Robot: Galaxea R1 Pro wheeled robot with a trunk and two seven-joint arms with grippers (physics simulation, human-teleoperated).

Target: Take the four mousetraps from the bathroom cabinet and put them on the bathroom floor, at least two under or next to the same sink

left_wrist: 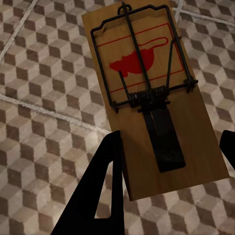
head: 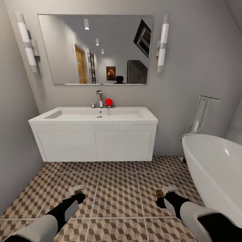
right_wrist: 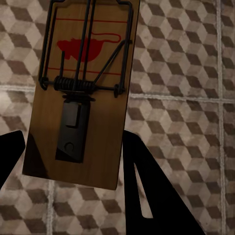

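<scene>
My left gripper (head: 79, 196) is shut on a mousetrap (head: 78, 189), a small wooden slab with a red mouse print and a dark wire spring (left_wrist: 147, 93), its black fingers (left_wrist: 105, 186) pressing the edges. My right gripper (head: 163, 198) is shut on a second mousetrap (head: 160, 192), seen close up in the right wrist view (right_wrist: 83, 88). Both are held well above the cube-patterned bathroom floor (head: 117, 195), in front of the white bathroom sink (head: 94, 117) on its wall-hung vanity. The cabinet is out of view.
A white oval bathtub (head: 215, 168) with a chrome floor tap (head: 201, 114) stands at the right, close to my right arm. A red ball (head: 108, 102) sits by the sink's tap. There is a grey wall at the left and a mirror above the sink.
</scene>
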